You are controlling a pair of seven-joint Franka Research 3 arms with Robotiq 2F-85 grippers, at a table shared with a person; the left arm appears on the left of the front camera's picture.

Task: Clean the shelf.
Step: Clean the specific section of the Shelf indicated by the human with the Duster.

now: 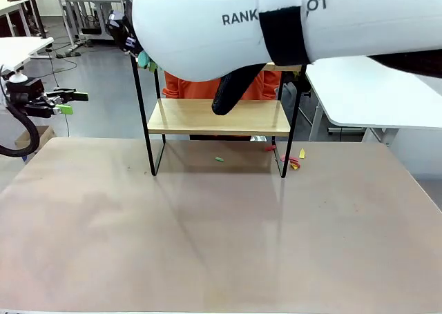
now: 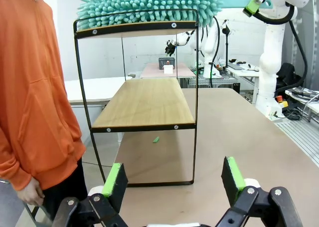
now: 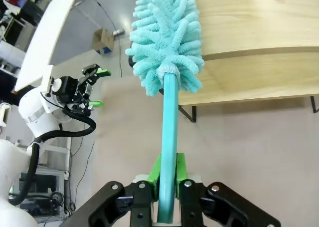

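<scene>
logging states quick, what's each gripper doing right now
left gripper: open, empty
right gripper: closed on the teal duster handle

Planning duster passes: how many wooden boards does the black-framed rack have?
2: upper light wooden board, under the teal fluffy duster; lower light wooden board below it. None seems hidden.
</scene>
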